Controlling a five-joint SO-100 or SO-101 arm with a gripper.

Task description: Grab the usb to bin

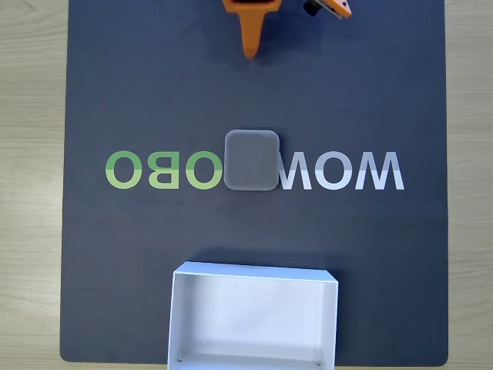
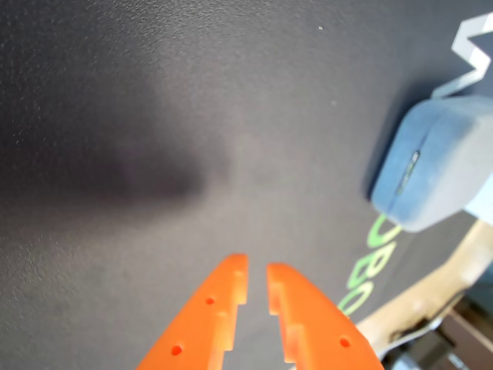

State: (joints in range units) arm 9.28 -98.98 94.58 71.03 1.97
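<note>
The usb is a small flat grey block with rounded corners, lying mid-mat over the printed lettering. The wrist view shows the usb at the right edge, well off to the side of the fingers. The bin, a white shallow box with nothing in it, stands at the bottom of the fixed view, below the usb. My orange gripper hangs at the top edge of the mat, far above the usb. In the wrist view the gripper has its fingers almost together, a thin slit between them, holding nothing.
A dark mat with mirrored white and green letters covers the light wooden table. An orange and black part of the arm shows at the top edge. Bare mat lies between gripper, usb and bin.
</note>
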